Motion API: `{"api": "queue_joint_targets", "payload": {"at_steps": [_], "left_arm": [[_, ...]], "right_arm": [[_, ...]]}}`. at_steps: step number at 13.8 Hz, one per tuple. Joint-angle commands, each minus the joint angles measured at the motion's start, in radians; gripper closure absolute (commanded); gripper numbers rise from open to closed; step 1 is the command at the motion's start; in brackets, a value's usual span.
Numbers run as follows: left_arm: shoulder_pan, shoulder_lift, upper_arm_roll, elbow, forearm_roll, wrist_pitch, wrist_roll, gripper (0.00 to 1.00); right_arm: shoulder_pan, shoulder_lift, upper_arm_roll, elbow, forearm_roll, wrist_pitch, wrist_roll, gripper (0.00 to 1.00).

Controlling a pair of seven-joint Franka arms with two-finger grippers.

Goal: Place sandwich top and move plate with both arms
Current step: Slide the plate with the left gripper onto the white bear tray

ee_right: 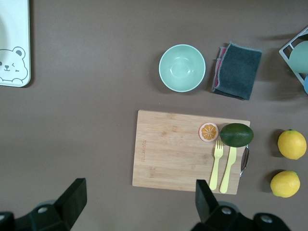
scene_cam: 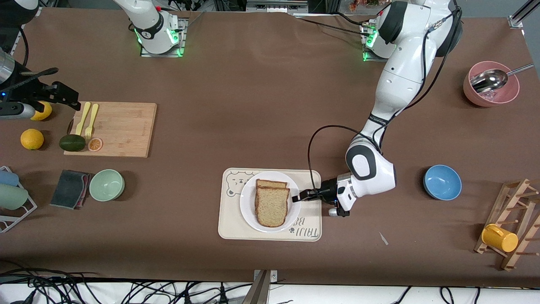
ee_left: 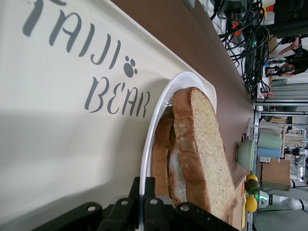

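My left claw [scene_cam: 300, 197] is pinched shut on what looks like the rim of the plate [scene_cam: 249, 211], sandwich top [scene_cam: 272, 207] already stacked there, about to let go of it, while my right claw [scene_cam: 63, 95] waits wide open above the cutting board [scene_cam: 122, 128].

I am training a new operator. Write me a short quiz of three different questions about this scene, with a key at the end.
1. True or false: the sandwich top already lies on the stack on the plate.
2. What does the left gripper clamp? A) the plate's rim B) the tray C) the blue bowl
3. Fill in: the right gripper hangs open over the ____.

Key: 1 true; 2 A; 3 cutting board.
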Motion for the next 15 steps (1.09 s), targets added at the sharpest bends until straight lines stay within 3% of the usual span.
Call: {"api": "queue_joint_targets", "payload": {"at_steps": [1,2,5,9,12,15], "left_arm": [[-0.009,0.029,0.001,0.053,0.001,0.004,-0.03,0.28],[-0.01,0.024,0.001,0.05,-0.023,0.004,-0.03,0.12],[-0.003,-0.012,0.002,0.035,-0.034,0.003,-0.033,0.01],[0.022,-0.115,0.005,-0.045,-0.014,-0.01,-0.116,0.01],[0.04,-0.199,0.005,-0.123,0.106,-0.011,-0.129,0.01],[0.062,-0.417,0.007,-0.339,0.295,-0.019,-0.158,0.01]], "right_arm": [[-0.007,0.003,0.008,0.016,0.0,-0.019,0.01,0.0],[-0.007,0.003,0.008,0.016,0.0,-0.019,0.01,0.0],[-0.007,0.003,0.008,0.016,0.0,-0.019,0.01,0.0],[-0.007,0.003,0.008,0.016,0.0,-0.019,0.01,0.0],[-0.007,0.003,0.008,0.016,0.0,-0.019,0.01,0.0],[-0.005,0.005,0.008,0.016,0.0,-0.019,0.01,0.0]]}}
